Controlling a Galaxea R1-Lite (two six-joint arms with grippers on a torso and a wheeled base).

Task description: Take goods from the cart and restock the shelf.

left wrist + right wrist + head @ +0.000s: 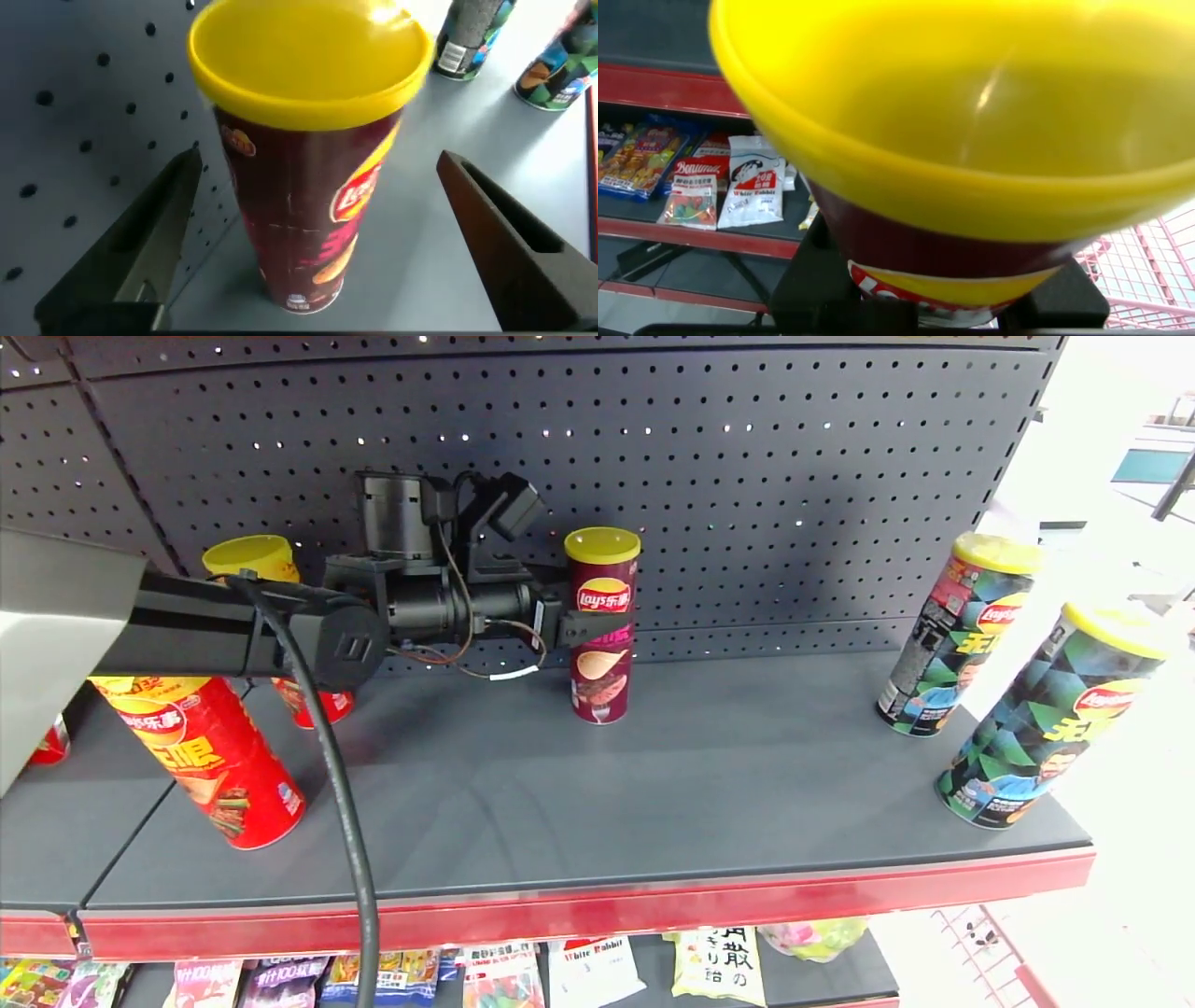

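Note:
A maroon chip can point(602, 686) with a yellow lid stands upright near the back of the grey shelf point(560, 803). My left gripper point(607, 630) reaches in from the left at mid-height of this can. In the left wrist view the maroon can point(308, 187) sits between the two dark fingers point(159, 233) with a gap on each side, so the left gripper point(318, 163) is open. My right gripper point(934, 299) is shut on a maroon chip can point(952, 121), whose yellow lid is close to the camera.
A large red can point(219, 765) stands at the front left, another yellow-lidded one point(250, 555) behind my arm. Two green-black cans point(952, 635) point(1046, 719) stand at the right end. A pegboard point(747, 476) backs the shelf. Snack bags point(579, 971) lie below. A red wire cart point(1148, 271) is nearby.

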